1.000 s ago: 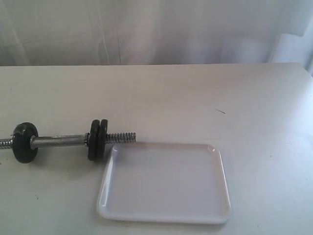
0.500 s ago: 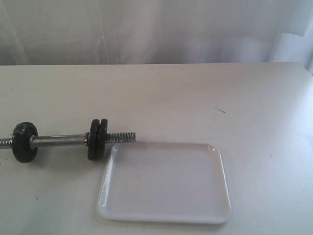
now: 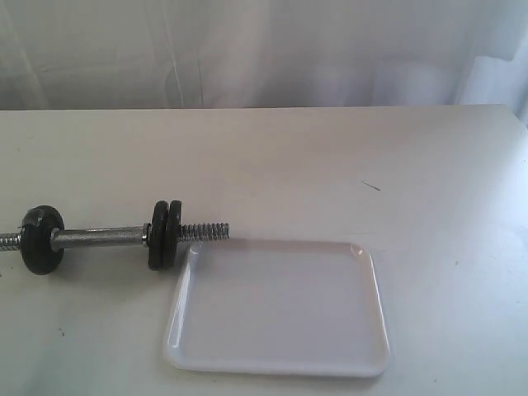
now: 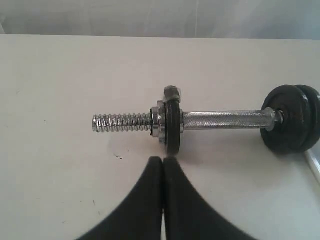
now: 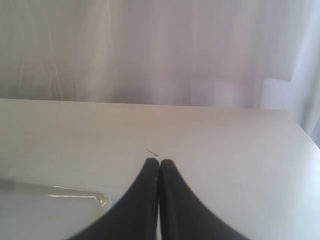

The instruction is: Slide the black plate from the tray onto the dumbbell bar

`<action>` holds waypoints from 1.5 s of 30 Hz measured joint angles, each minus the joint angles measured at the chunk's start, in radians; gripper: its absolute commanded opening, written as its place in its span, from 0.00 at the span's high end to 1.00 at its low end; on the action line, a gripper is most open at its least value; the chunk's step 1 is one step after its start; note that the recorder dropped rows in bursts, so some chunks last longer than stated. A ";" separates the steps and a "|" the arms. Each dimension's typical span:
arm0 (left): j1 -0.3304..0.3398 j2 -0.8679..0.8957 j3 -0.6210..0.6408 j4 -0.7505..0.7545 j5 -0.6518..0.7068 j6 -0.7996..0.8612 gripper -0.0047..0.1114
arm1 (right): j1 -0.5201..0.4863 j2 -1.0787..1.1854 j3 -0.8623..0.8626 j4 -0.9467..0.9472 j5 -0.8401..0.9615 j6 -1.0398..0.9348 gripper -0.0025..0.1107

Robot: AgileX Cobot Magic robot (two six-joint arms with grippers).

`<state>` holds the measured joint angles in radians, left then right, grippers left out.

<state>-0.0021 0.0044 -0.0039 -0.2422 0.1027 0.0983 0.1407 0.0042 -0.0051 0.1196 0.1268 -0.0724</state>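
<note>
The white tray (image 3: pixel 280 307) lies at the front of the table with nothing on it. The chrome dumbbell bar (image 3: pixel 99 238) lies to its left, its threaded end (image 3: pixel 206 231) at the tray's far left corner. Two black plates (image 3: pixel 163 235) sit side by side on the bar near the tray, and a third black plate (image 3: pixel 41 239) sits at the other end. In the left wrist view my left gripper (image 4: pixel 163 159) is shut and empty, just short of the single plate (image 4: pixel 172 127). My right gripper (image 5: pixel 159 161) is shut and empty over bare table beside the tray's corner (image 5: pixel 55 202). Neither gripper shows in the exterior view.
A white curtain (image 3: pixel 264 49) hangs behind the table's far edge. A small dark mark (image 3: pixel 371 186) is on the table (image 3: pixel 330 157) behind the tray. The table's right edge (image 3: pixel 516 115) runs close to the frame's side.
</note>
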 measured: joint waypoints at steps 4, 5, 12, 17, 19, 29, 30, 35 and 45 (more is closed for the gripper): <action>0.000 0.000 0.000 0.000 0.014 0.000 0.96 | 0.000 0.000 0.000 0.000 0.004 0.000 0.98; 0.000 0.000 0.000 0.000 0.021 -0.006 0.96 | 0.000 0.000 0.000 0.000 0.007 0.000 0.98; 0.000 0.000 0.000 0.000 0.071 -0.013 0.96 | 0.000 0.000 0.000 0.000 0.020 0.000 0.98; 0.000 0.000 0.000 0.000 0.082 -0.013 0.96 | 0.000 0.000 0.000 -0.007 0.020 0.000 0.98; 0.000 0.000 0.000 0.002 0.097 -0.013 0.96 | 0.000 0.000 0.000 -0.012 0.020 0.000 0.98; 0.000 0.000 0.000 0.004 0.128 -0.013 0.96 | 0.000 0.000 0.000 -0.031 0.035 -0.002 0.98; 0.000 0.000 0.000 0.004 0.129 -0.013 0.96 | 0.000 0.000 0.000 -0.031 0.035 -0.002 0.98; 0.000 0.000 0.000 0.004 0.132 -0.013 0.96 | 0.000 0.000 0.000 -0.035 0.046 -0.002 0.98; 0.000 0.000 0.000 0.015 0.132 -0.011 0.96 | 0.000 0.000 0.000 -0.039 0.173 0.000 0.98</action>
<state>-0.0021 0.0044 -0.0039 -0.2274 0.2350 0.0870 0.1407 0.0042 -0.0051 0.0803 0.3000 -0.0722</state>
